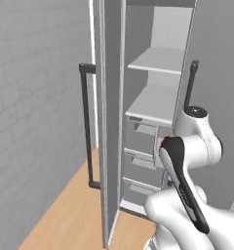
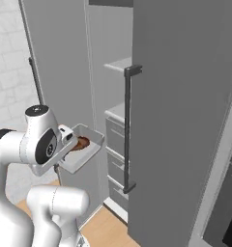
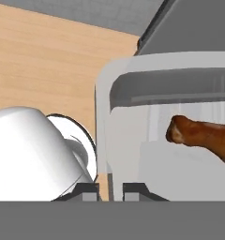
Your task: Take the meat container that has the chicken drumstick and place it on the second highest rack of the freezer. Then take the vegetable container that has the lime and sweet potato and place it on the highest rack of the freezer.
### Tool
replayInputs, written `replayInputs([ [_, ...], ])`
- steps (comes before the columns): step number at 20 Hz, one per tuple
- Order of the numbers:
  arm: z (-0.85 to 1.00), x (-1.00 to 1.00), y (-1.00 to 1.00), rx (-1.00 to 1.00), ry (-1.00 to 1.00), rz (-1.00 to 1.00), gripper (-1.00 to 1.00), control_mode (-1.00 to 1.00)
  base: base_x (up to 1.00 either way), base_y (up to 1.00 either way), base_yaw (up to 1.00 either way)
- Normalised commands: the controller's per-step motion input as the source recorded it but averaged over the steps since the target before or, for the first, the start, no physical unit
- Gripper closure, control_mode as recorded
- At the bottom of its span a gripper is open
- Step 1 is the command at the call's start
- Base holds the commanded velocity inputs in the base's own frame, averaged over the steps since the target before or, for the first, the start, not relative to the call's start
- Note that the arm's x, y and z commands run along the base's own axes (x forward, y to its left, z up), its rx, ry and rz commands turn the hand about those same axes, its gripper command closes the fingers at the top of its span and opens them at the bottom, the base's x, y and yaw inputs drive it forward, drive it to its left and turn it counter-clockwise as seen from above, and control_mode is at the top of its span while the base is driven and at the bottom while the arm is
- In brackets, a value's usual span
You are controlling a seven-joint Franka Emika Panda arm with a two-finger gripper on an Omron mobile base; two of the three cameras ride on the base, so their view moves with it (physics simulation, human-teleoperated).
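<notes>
Simulated kitchen corner: grey brick wall (image 1: 36,97) on the left, wood floor (image 1: 65,210) below. Freezer (image 1: 153,97) open, its door (image 1: 111,122) swung out edge-on toward the left base camera, long dark bar handle (image 1: 85,127) on the outer face. Inside: highest rack (image 1: 158,61), a second white shelf (image 1: 153,107) under it, grey drawers (image 1: 143,156) below; both shelves bare. Second tall grey door (image 2: 185,120) with dark handle (image 2: 127,130) just right of the opening, crowding it in the right base view. Gripper (image 3: 109,190) pinching the near rim of the translucent meat container (image 2: 81,149), fingertips (image 3: 133,190) either side of the wall. Chicken drumstick (image 3: 203,138) lying inside, paler bone end toward the gripper. Container held in the air, tilted, in front of the drawers, below both shelves, between the two doors.
</notes>
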Motion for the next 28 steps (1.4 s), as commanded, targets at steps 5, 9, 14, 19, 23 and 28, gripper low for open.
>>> replayInputs([
  [5, 0.0, 0.0, 0.0, 0.0, 0.0, 0.0, 1.0, 1.0, 0.38, 0.25, -0.09],
  [9, 0.0, 0.0, 0.0, 0.0, 0.0, 0.0, 1.0, 1.0, 0.23, -0.21, -0.1],
  [14, 0.0, 0.0, 0.0, 0.0, 0.0, 0.0, 1.0, 1.0, 0.4, -0.16, -0.08],
  [19, 0.0, 0.0, 0.0, 0.0, 0.0, 0.0, 1.0, 1.0, 0.54, -0.1, 0.0],
  [23, 0.0, 0.0, 0.0, 0.0, 0.0, 0.0, 1.0, 1.0, 0.46, -0.12, 0.06],
  [28, 0.0, 0.0, 0.0, 0.0, 0.0, 0.0, 1.0, 1.0, 0.39, 0.22, 0.1],
])
